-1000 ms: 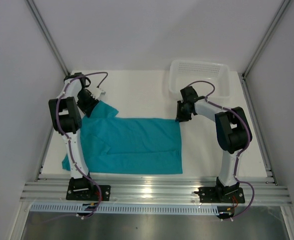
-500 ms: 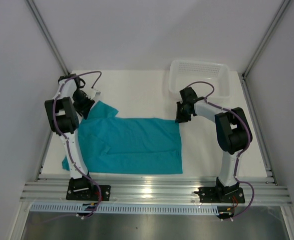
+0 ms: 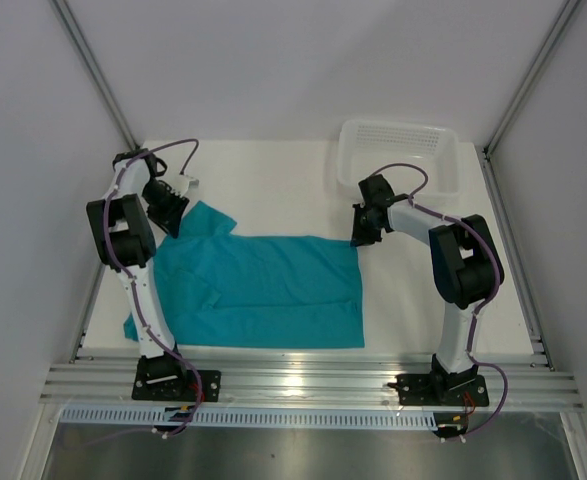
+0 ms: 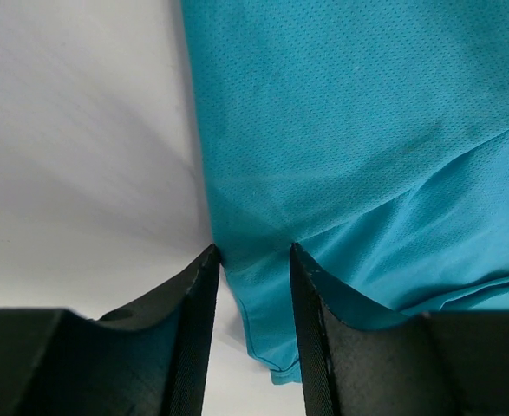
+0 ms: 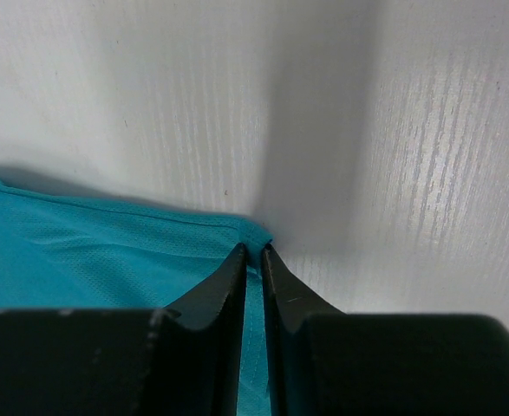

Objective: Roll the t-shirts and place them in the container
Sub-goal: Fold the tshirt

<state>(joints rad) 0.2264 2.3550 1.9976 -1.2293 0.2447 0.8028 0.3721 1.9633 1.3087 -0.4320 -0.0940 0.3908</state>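
Black pincers [image 4: 250, 251] [image 5: 254, 249], white arms [image 3: 149, 312], purple cables [image 3: 410, 167]

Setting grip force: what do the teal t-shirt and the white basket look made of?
The teal t-shirt: thin knit mesh fabric, matte, probably synthetic; fine pinholes and soft creases show in the left wrist view. The basket: white, slightly translucent plastic; rigid rim, rows of holes.

Teal t-shirt [image 3: 263, 290] lies spread flat, one sleeve angled toward far left.
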